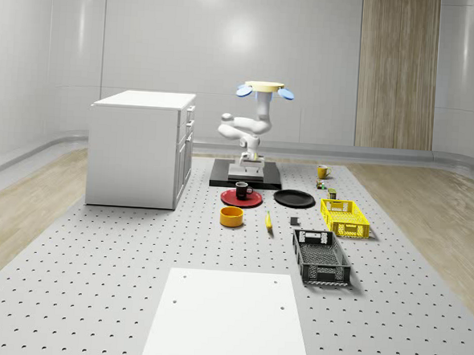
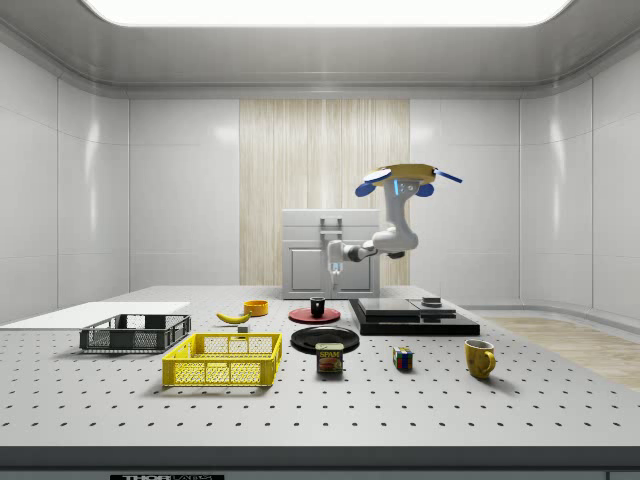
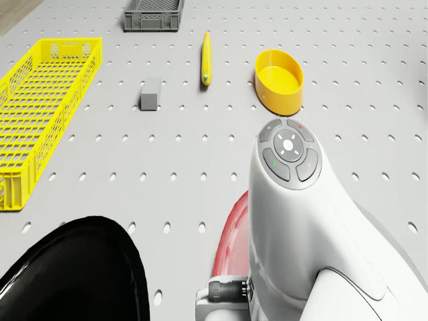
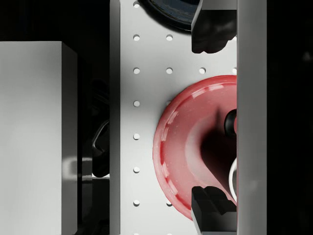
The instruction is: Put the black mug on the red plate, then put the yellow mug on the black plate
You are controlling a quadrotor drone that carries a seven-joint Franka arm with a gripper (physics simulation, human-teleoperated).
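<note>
The black mug (image 1: 243,190) (image 2: 318,307) stands upright on the red plate (image 1: 241,199) (image 2: 314,316) (image 4: 188,142). My gripper (image 1: 248,164) (image 2: 335,270) (image 4: 211,120) hangs open a little above the mug, holding nothing; in the wrist view the mug's edge (image 4: 230,122) shows beside the plate's middle. The drone (image 1: 266,89) (image 2: 405,180) hovers over the black platform behind the plates. The black plate (image 1: 294,199) (image 2: 325,339) (image 3: 73,274) lies next to the red one. The yellow mug (image 1: 323,172) (image 2: 480,358) stands apart, at the whole-scene view's right.
A white cabinet (image 1: 141,147) stands at the whole-scene view's left. Before the plates lie a yellow bowl (image 1: 232,217) (image 3: 279,79), a banana (image 1: 268,220) (image 3: 206,59), a yellow crate (image 1: 345,217) and a grey crate (image 1: 321,257). A can (image 2: 330,358) and a cube (image 2: 402,358) sit near the yellow mug.
</note>
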